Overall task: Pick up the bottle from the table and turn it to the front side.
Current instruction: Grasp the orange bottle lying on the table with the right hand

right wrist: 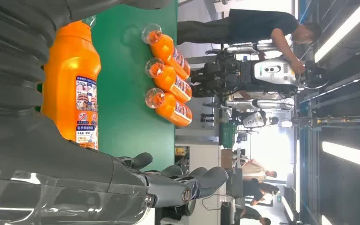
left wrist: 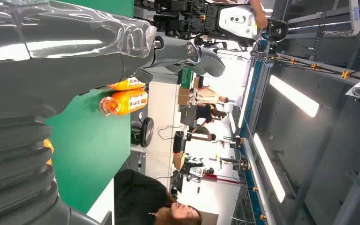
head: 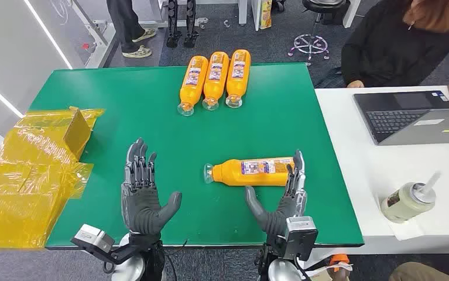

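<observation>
On the green tabletop point(head: 151, 105) the bottle point(head: 251, 171) lies flat; likely smooth, rigid; grasp mid-body; right hand point(head: 280, 202) and left hand point(head: 143, 190) spread, fingers point(head: 295, 175) released.

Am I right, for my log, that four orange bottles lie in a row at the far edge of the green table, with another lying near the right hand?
Not quite: the head view shows three orange bottles in the far row, not four. Another bottle does lie by the right hand on the green table.

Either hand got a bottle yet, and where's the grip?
Nothing held. Left hand open, apart from the bottle; right hand open by its base end.
</observation>
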